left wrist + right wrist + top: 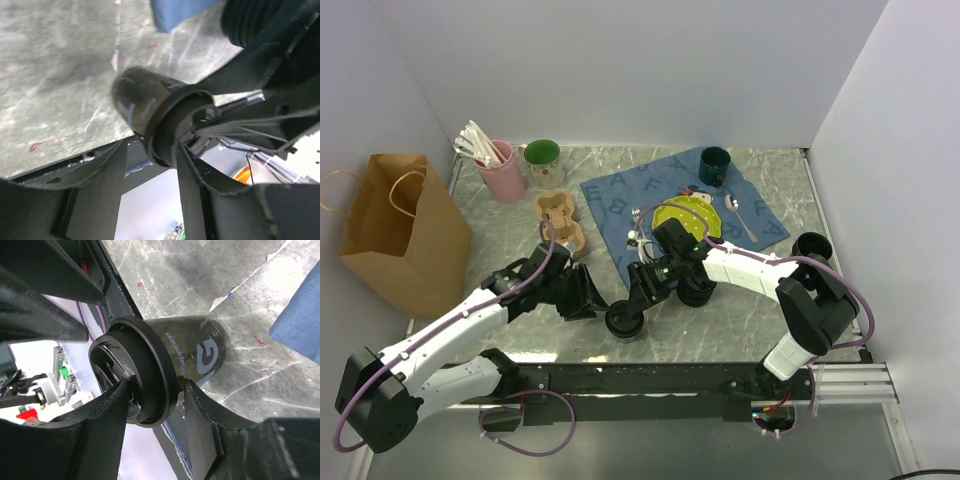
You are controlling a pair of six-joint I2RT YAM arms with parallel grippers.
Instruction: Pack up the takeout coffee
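Reference: the blue cloth (670,200). The brown paper bag (400,235) stands well to its left. The tan cup carrier (560,222) lies just beside its left edge. The right gripper (638,303) reaches past its near-left corner and pinches the lid rim of one takeout cup (623,322), which stands upright in front of that corner. The left gripper (592,298) sits just left of that cup, fingers (112,195) spread just short of the lid. The second cup (697,293) stands at the cloth's near edge, under the right arm.
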